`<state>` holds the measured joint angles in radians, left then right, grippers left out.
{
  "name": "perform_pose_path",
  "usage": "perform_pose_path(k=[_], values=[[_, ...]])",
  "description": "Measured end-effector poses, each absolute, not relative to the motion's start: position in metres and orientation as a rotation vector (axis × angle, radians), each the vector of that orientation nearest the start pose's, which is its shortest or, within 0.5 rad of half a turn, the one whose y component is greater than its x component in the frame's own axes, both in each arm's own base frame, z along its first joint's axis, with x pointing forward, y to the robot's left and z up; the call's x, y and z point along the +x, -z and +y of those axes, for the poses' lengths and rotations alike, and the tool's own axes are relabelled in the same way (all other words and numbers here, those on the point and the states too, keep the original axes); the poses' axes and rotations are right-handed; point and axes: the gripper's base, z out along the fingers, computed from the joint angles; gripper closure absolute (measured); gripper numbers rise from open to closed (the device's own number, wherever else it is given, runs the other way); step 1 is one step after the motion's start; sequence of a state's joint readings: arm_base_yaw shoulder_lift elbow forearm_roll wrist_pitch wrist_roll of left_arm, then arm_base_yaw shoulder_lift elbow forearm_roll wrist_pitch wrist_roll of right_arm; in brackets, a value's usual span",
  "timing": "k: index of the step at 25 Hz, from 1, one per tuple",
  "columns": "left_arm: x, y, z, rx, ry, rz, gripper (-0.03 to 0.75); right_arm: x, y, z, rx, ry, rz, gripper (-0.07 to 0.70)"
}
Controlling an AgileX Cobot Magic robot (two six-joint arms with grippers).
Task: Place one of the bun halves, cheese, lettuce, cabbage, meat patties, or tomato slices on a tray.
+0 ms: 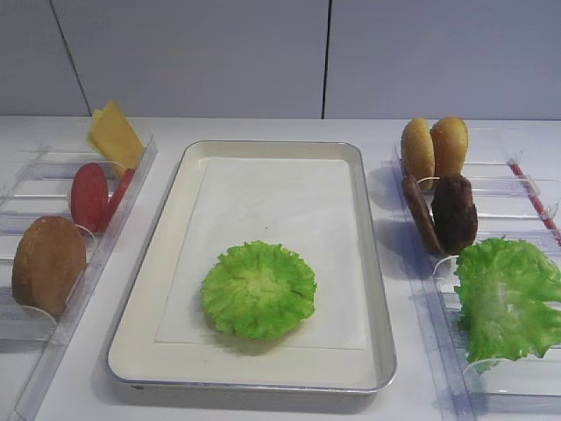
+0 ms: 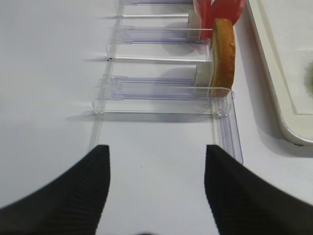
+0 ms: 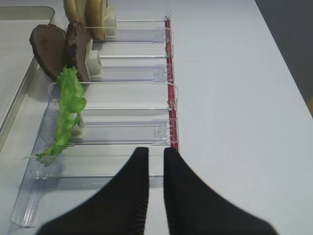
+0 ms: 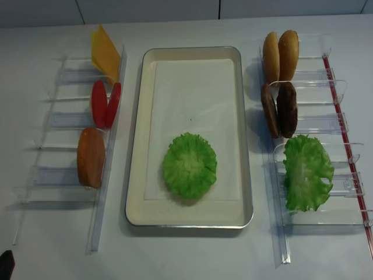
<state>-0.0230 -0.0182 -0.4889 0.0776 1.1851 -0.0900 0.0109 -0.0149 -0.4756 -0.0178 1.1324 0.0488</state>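
The lettuce lies flat on the tray's paper liner, so the right claw, fingers nearly together on nothing, sits back with the bin rack ahead, while the left claw gapes empty.

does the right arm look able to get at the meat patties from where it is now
Probably yes. The right gripper sits at the near end of the same clear rack, empty, jaws nearly shut. The meat patties stand upright further along; only the loose green leaf stands between, so the jaws must open and pass above it.
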Motion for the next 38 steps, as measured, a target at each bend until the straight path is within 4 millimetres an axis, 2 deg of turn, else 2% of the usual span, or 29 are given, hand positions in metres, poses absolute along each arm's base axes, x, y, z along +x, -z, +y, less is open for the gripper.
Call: perform_pose_path(k=[7,9,15,18,38], values=[[-0.0120,-0.2644,0.0068,-0.082,-0.029,2.158,0.301,-0.0076,-0.2648,-0.0015,0.042,-0.014,2.125,0.498],[-0.0120,-0.2644,0.0068,-0.082,-0.029,2.158,0.301,-0.0076,-0.2648,-0.0015,0.042,-0.014,2.125,0.475],[-0.0120,-0.2644,0.0068,-0.082,-0.029,2.158,0.300,-0.0076,-0.2648,-0.0015,0.042,-0.015,2.125,0.198],[-0.0120,-0.2644,0.0068,-0.082,-0.029,2.158,0.301,-0.0076,-0.2647,-0.0014,0.042,-0.017,2.125,0.139],[-0.0115,-0.2632,0.0068,-0.082,-0.030,2.162,0.301,-0.0076,-0.2647,-0.0011,0.041,-0.020,2.125,0.133]])
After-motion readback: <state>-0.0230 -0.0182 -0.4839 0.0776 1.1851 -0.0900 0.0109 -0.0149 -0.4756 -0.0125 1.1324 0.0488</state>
